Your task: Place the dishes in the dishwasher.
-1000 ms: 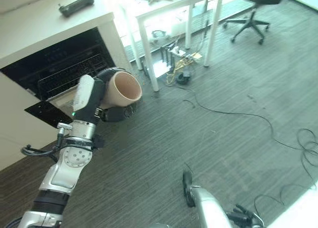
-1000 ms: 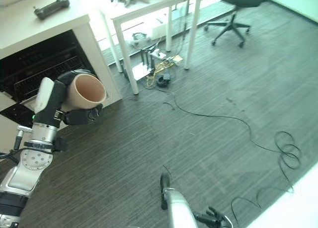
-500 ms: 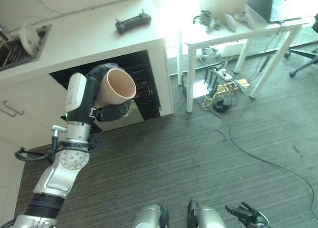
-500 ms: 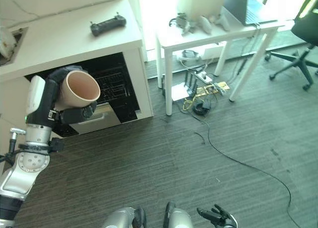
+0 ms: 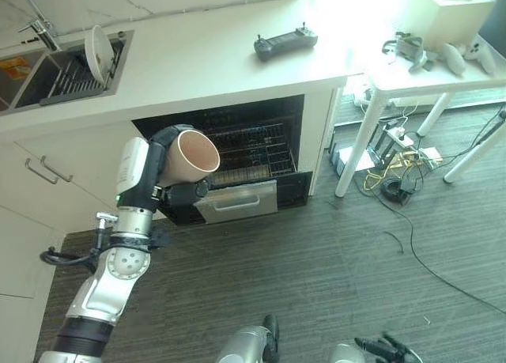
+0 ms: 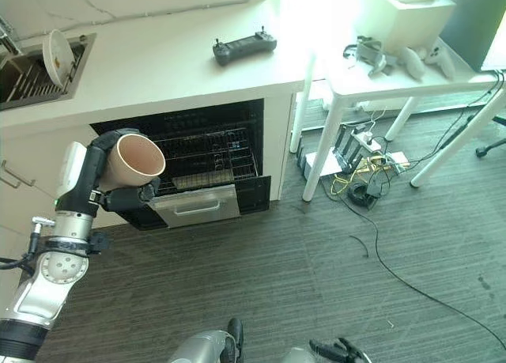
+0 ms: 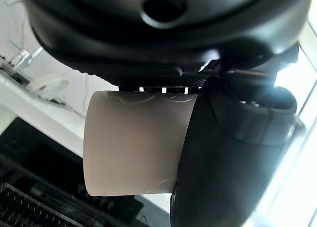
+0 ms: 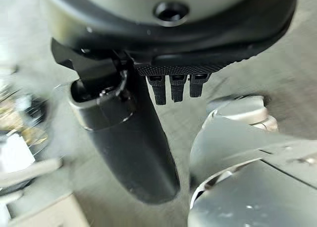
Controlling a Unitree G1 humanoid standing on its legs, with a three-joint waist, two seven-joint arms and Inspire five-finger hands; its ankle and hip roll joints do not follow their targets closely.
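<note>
Left hand [image 5: 162, 190] was wrapped around a beige cup [image 5: 192, 154]: fingers over the far side, thumb curled under the near side. In the left wrist view the thumb [image 7: 228, 153] lay across the cup [image 7: 136, 143] wall, and the fingers were hidden behind the cup. Cup was held tilted in the air, mouth facing up and to the right, in front of the left part of the open dishwasher [image 5: 237, 153], not touching it. The cup's side wall was against the palm.

Right hand [image 8: 124, 138] sat low at the near edge of the scene, over the dark floor [image 5: 356, 252]. Its wrist view showed the thumb straight and three short finger stubs; the rest of the fingers were cut off, holding nothing visible. In the eye views it [image 5: 383, 349] was a small dark shape, mostly cut off by the near edge.

Dishwasher's wire rack [image 5: 249, 145] was visible inside the dark opening; contents too dark to make out. A grey pulled-out front panel [image 5: 237, 202] stuck out below the rack.

On the white counter [image 5: 198, 58] above: a black controller [image 5: 285, 43] to the right, a sink [image 5: 55, 70] at far left with a white plate [image 5: 99, 51] standing on edge in its rack.

White table [image 5: 443, 70] to the right, with cables and a power strip [image 5: 395, 153] on the floor under it.
</note>
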